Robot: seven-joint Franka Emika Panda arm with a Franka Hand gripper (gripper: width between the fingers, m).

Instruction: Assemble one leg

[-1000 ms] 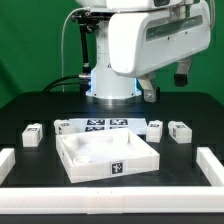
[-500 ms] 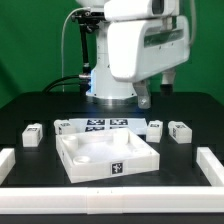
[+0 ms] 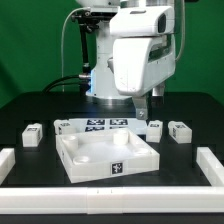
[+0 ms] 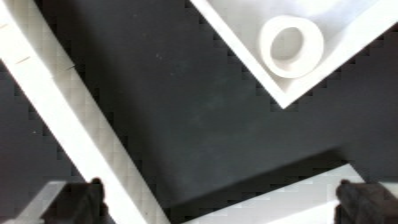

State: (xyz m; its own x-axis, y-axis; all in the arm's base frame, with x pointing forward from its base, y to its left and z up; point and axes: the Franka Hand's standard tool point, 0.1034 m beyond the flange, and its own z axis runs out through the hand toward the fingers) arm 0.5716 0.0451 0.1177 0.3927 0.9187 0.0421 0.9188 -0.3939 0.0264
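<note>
Several small white legs with tag markers lie on the black table behind the tray: one (image 3: 33, 134) at the exterior view's left, one (image 3: 62, 127) beside the marker board, and two (image 3: 154, 128) (image 3: 180, 131) at the right. My gripper (image 3: 143, 106) hangs open and empty above the table, near the tray's right side. In the wrist view the gripper (image 4: 217, 205) is wide open, dark fingertips (image 4: 80, 203) far apart with nothing between them. No leg shows there.
The big white tray (image 3: 68, 160) sits at the front centre; a corner of it with a round hole (image 4: 292, 44) shows in the wrist view. The marker board (image 3: 100, 125) lies behind it. White rails (image 3: 212, 166) border the front. A white strip (image 4: 63, 115) crosses the wrist view.
The arm has swung toward the exterior view's left and come lower, bringing the gripper from the far right to above the table near the tray's right side. The parts have not moved.
</note>
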